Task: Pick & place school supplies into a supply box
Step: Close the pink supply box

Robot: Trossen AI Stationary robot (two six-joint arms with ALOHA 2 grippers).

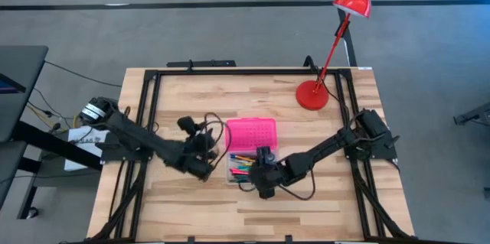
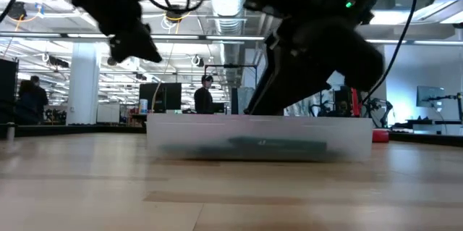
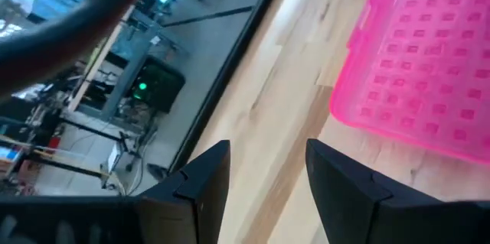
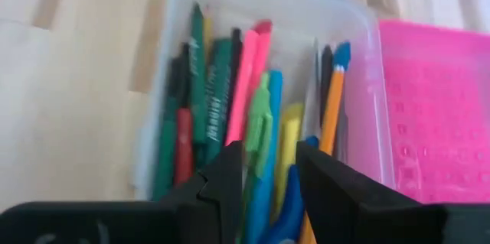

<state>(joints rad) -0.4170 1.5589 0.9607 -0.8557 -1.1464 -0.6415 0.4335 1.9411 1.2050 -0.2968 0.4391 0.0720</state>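
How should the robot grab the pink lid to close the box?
Best guess: take the pink lid by its far free edge, reaching from the side away from the clear base. It lies flat and open beside the base holding the pens, so the joined side gives no grip.

Open right tool over pens in clear base

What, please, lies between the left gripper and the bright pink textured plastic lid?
Only bare wooden table separates the open left gripper from the pink lid, seen in the left wrist view.
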